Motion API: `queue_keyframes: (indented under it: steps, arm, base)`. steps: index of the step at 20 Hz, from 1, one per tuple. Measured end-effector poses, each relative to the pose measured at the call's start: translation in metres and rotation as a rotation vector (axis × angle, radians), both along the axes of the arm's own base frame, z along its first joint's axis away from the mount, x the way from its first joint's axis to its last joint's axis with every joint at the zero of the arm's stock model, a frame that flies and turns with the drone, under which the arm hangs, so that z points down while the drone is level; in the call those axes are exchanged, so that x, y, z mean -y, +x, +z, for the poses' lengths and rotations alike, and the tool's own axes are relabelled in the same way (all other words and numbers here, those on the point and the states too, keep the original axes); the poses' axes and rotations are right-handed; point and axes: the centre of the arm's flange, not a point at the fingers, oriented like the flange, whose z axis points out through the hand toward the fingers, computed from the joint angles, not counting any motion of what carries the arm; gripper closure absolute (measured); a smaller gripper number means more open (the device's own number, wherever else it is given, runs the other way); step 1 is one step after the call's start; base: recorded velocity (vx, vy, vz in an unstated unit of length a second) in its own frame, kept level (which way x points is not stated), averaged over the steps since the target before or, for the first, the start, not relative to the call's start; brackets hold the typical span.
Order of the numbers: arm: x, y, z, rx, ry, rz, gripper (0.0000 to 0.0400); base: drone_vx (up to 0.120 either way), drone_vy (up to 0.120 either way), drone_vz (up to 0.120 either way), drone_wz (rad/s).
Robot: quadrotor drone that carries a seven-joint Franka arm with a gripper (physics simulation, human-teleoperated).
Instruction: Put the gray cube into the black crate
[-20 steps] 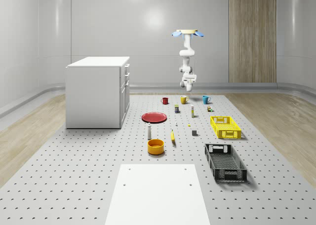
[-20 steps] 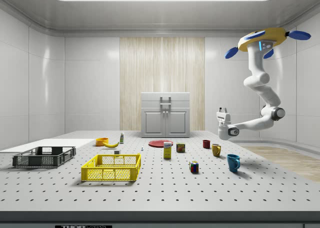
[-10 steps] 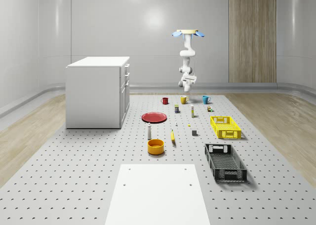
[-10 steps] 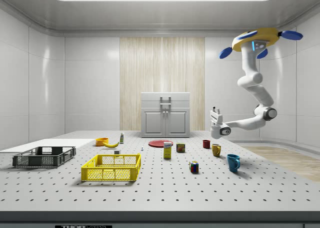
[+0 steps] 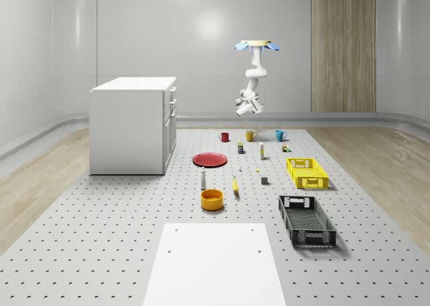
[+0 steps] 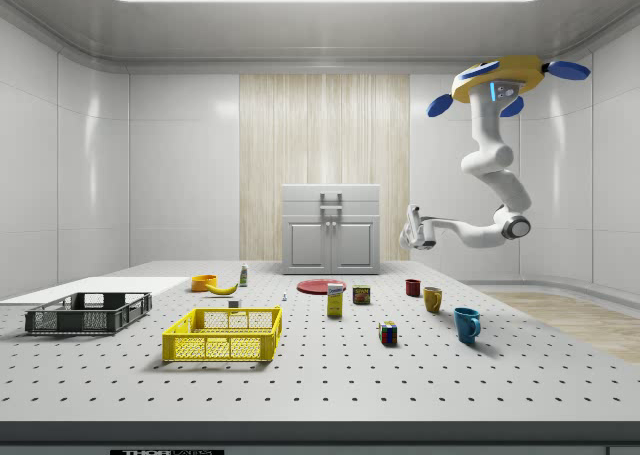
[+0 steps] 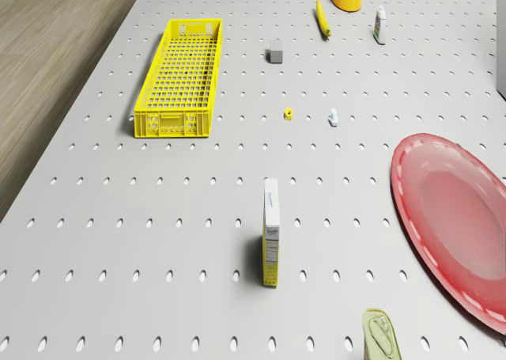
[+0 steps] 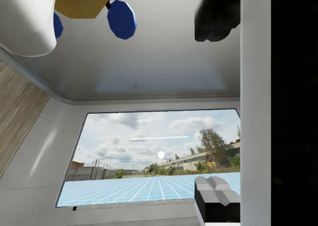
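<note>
Ben: Look, the drone is sitting a bit more to the side view's left than a second ago. The gripper is higher now too, and farther to that left.

Ana: Are the things on the desk moving?

Ben: No, they are all staying where they were.

Ana: Where is the drone hanging?

Ben: It is hovering high up over the far end of the desk, above the red mug and the yellow mug.

Ana: What is the arm doing?

Ben: It is hanging down from the drone. It is bending at the elbow, and the last part is reaching out almost flat toward the side view's left. The gripper is high in the air, far above the desk, and it is touching nothing.

Ana: Is the gripper holding something?

Ben: No. In the wrist view its two dark fingers are standing wide apart, with nothing between them.

Ana: Where is the gray cube?

Ben: It is sitting on the desk, between the banana and the yellow crate.

Ana: And the black crate?

Ben: It is lying on the desk closer to the whole-scene camera, apart from the cube.
</note>
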Motion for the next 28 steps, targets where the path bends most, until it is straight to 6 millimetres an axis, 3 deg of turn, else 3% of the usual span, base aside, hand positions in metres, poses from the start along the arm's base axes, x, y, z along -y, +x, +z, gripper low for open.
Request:
queue_keyframes:
  steps: [3,6,11,18,22,28]
  arm:
    - [-0.004,0.002,-0.050,0.000,-0.513,-0.019,0.0000]
    - [0.015,0.003,-0.093,0.000,-0.994,-0.037,0.0000]
    - [0.055,0.004,-0.125,-0.002,-1.516,-0.053,0.0000]
    - [0.082,0.004,-0.133,-0.005,-1.800,-0.057,0.0000]
    - [0.088,0.004,-0.133,-0.007,-1.859,-0.057,0.0000]
    - [0.091,0.004,-0.134,-0.007,-1.895,-0.057,0.0000]
  base:
    - [0.120,0.000,0.000,0.000]
    - [0.120,0.000,0.000,0.000]
    - [0.120,0.000,0.000,0.000]
    - [0.120,0.000,-0.114,0.000]
    - [0.120,0.000,-0.110,0.000]
    - [0.120,0.000,0.000,0.000]
